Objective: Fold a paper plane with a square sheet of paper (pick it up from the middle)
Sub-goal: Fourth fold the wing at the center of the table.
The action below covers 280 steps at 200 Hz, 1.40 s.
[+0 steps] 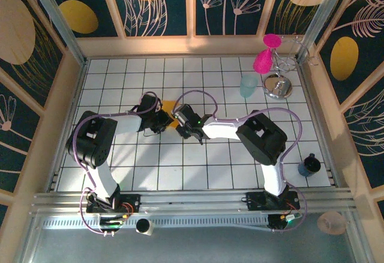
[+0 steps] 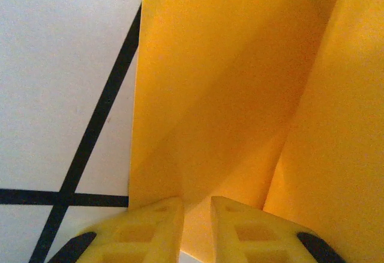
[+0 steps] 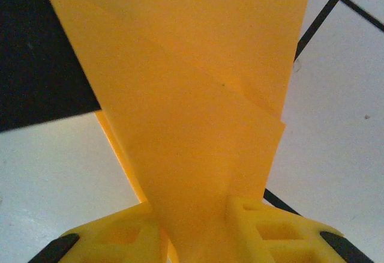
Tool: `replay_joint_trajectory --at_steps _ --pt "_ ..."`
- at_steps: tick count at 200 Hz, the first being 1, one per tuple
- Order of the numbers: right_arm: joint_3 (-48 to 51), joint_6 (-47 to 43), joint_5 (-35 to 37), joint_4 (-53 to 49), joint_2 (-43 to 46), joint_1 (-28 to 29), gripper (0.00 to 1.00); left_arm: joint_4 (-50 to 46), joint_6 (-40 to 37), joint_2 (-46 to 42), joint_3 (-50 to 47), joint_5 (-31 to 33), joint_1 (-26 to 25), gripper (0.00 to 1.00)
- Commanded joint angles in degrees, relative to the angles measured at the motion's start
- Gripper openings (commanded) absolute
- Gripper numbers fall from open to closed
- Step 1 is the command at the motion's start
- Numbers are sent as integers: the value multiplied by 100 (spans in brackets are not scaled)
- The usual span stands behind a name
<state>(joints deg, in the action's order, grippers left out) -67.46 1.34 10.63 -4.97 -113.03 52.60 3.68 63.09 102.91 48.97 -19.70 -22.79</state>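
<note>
In the top view, the white tiled table with black grid lines point(image 1: 198, 167) has both arms reaching in to meet near its centre. The left gripper point(image 1: 163, 120) comes in from nine o'clock and the right gripper point(image 1: 179, 120) from three o'clock, their tips just beside each other. A thin orange-yellow sheet of paper point(image 1: 170, 105) shows as a small patch at twelve o'clock of that meeting point, mostly hidden by the two grippers. A pale teal plastic cup point(image 1: 248, 86) stands at two o'clock from them, well apart. A dark blue cup point(image 1: 309, 166) sits at four o'clock, near the table's right edge.

In the left wrist view, the left gripper point(image 2: 197, 227) sits at six o'clock. Its yellow fingers point(image 2: 150, 230) stand narrowly apart, open over the paper point(image 2: 228, 95), which runs down into the gap. The paper spreads away toward twelve and two o'clock, with slanting creases and overlapping layers. The white table point(image 2: 60, 65) shows at nine o'clock.

In the right wrist view, the right gripper point(image 3: 195, 230) is also at six o'clock. Its yellow fingers point(image 3: 270, 227) are closing on a folded band of the paper point(image 3: 192, 95) from both sides. The paper widens toward twelve o'clock, with layered edges stepping at three o'clock. The tiled table point(image 3: 336, 125) lies at three and eight o'clock.
</note>
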Motion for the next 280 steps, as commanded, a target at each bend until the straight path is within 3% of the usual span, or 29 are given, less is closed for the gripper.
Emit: replay_joint_trajectory --at_steps 1,82,167,212,244,280 --pt "-32 -88 68 -84 -20 50 26 -491 -41 255 -11 174 -11 22" --pt "-26 -96 -64 -85 188 16 11 -681 -121 66 96 297 -7 22" --pt "148 18 -1501 -579 618 -520 4 -1135 -273 -1090 -21 1328 115 30" --pt "421 168 -2411 -510 1045 -1123 4 -58 -185 -1797 -528 939 143 32" --pt "534 355 -2965 -308 1239 -1506 4 910 -50 -1963 -856 286 134 35" --pt "516 402 -2886 -305 1196 -1611 4 1590 184 -1672 -986 -238 31 37"
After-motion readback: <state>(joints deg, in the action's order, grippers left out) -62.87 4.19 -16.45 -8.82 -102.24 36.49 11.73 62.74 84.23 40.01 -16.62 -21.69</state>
